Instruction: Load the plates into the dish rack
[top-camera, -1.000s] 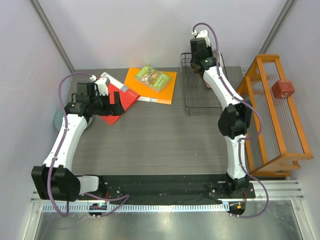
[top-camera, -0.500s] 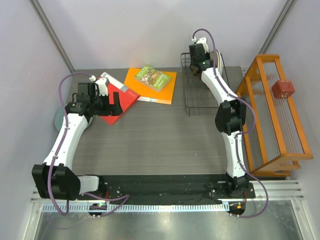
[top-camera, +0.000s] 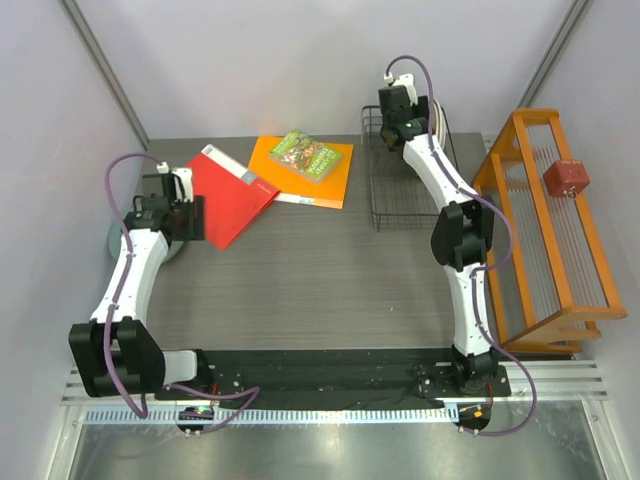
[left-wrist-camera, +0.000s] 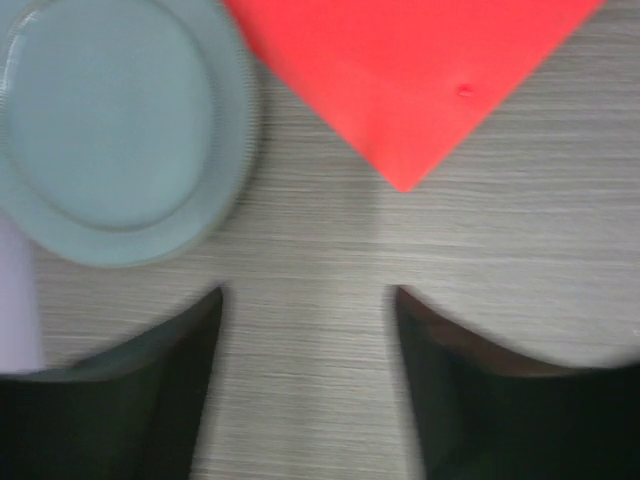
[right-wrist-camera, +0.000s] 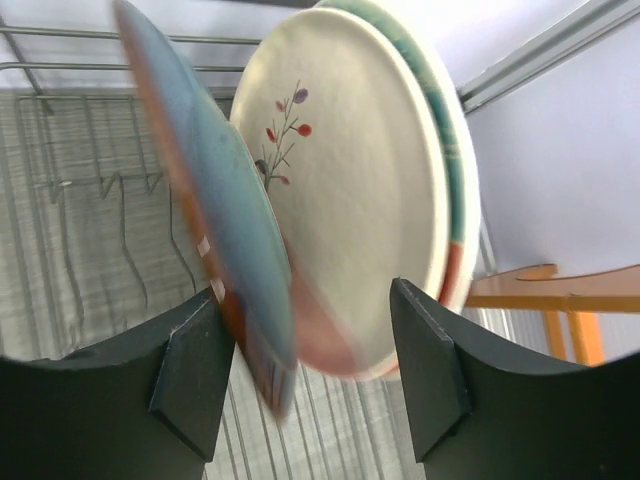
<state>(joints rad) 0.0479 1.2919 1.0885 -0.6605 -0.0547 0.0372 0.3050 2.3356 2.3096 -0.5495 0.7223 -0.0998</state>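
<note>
The black wire dish rack (top-camera: 395, 200) stands at the back of the table. My right gripper (right-wrist-camera: 305, 300) hangs over its far end, jaws open. Between them a red plate with a teal top (right-wrist-camera: 205, 220) stands on edge, blurred, close to the left finger (right-wrist-camera: 195, 370). A cream plate with a sprig (right-wrist-camera: 350, 190) leans behind it, with another plate's teal and red edge (right-wrist-camera: 458, 180) further back. Beside the red book (left-wrist-camera: 420, 70), my left gripper (left-wrist-camera: 308, 292) is open over bare table. The grey-green plate (left-wrist-camera: 110, 130) lies flat to its upper left.
An orange book (top-camera: 330, 175) with a green booklet (top-camera: 305, 155) on it lies at the back centre. An orange wooden rack (top-camera: 550, 230) holding a red block (top-camera: 566, 178) fills the right side. The grey-green plate (top-camera: 115, 240) overhangs the table's left edge.
My right gripper has opened and let go of the red plate in the dish rack. My left arm has swung left off the red book toward the grey-green plate, its jaws narrower.
</note>
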